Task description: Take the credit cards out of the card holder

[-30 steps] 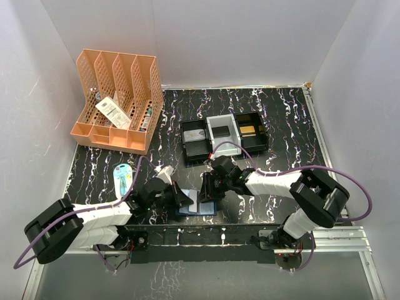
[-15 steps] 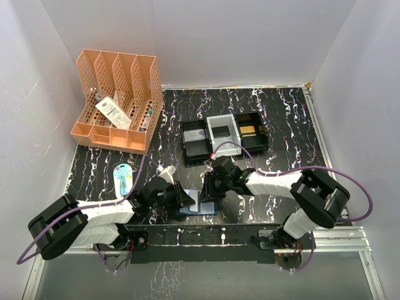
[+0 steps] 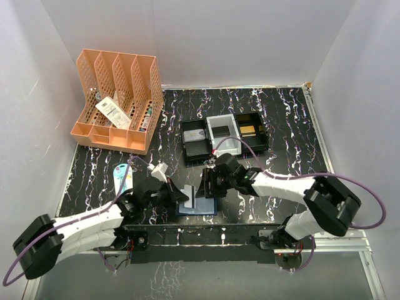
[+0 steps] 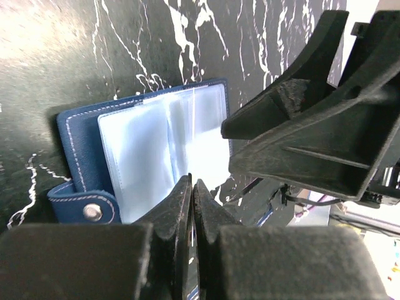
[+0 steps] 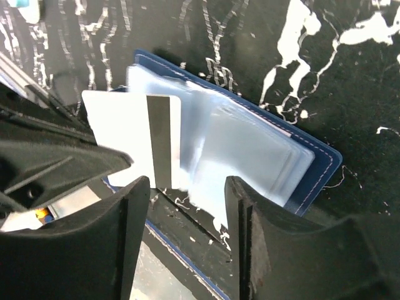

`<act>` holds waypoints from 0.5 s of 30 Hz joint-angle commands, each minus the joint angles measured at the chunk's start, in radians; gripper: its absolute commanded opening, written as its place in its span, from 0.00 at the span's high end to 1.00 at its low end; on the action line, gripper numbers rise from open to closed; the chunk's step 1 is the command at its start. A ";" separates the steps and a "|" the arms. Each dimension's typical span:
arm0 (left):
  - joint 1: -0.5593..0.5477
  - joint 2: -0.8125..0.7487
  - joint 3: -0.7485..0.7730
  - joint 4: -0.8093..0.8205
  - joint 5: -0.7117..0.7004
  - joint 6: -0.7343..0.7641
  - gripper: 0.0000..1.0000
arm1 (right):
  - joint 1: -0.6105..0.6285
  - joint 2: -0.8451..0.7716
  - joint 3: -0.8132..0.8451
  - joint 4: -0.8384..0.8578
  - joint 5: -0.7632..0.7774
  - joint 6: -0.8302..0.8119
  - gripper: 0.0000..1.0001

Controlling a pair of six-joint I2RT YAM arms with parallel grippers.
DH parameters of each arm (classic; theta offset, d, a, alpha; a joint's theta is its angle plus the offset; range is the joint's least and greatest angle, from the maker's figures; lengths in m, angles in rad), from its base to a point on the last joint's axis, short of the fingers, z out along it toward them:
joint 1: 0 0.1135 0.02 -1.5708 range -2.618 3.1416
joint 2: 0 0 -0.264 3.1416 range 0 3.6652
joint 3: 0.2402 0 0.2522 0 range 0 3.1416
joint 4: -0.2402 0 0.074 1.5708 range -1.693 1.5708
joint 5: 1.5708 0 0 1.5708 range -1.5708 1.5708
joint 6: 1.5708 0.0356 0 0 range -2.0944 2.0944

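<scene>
The navy-blue card holder (image 3: 201,209) lies open near the table's front edge, its clear sleeves (image 4: 147,153) facing up; it also shows in the right wrist view (image 5: 315,165). My left gripper (image 3: 182,195) is shut on a white credit card with a black stripe (image 5: 119,134). The card is fully out, held above the holder's left side. In the left wrist view my left gripper (image 4: 192,187) has its jaws pressed together on the card's thin edge. My right gripper (image 3: 205,187) is open and empty, hovering over the holder (image 5: 187,206).
Three small trays stand behind the holder: black (image 3: 195,140), grey-white (image 3: 224,131) and black (image 3: 251,132). An orange file rack (image 3: 119,100) is at the back left. A pale blue oval case (image 3: 123,177) lies behind my left arm.
My left arm has drawn back to the left, pulling the card out of the holder's sleeve. My right gripper has lifted slightly and stays over the holder.
</scene>
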 commanded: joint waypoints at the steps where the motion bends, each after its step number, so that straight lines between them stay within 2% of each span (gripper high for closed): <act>1: -0.003 -0.177 0.052 -0.241 -0.118 0.022 1.00 | -0.015 -0.113 0.017 0.049 0.041 -0.030 0.47; 4: 0.000 -0.285 0.059 -0.311 -0.151 0.024 1.00 | -0.038 -0.173 -0.003 0.069 0.076 -0.023 0.44; 7: 0.001 -0.355 0.048 -0.312 -0.145 0.031 1.00 | -0.057 -0.235 -0.068 0.140 0.111 -0.017 0.42; 12: 0.015 -0.367 -0.016 -0.130 -0.018 0.043 1.00 | -0.076 -0.377 -0.212 0.339 0.145 0.023 0.38; 15: 0.066 -0.333 -0.050 -0.021 0.074 0.013 1.00 | -0.091 -0.449 -0.237 0.358 0.135 0.020 0.24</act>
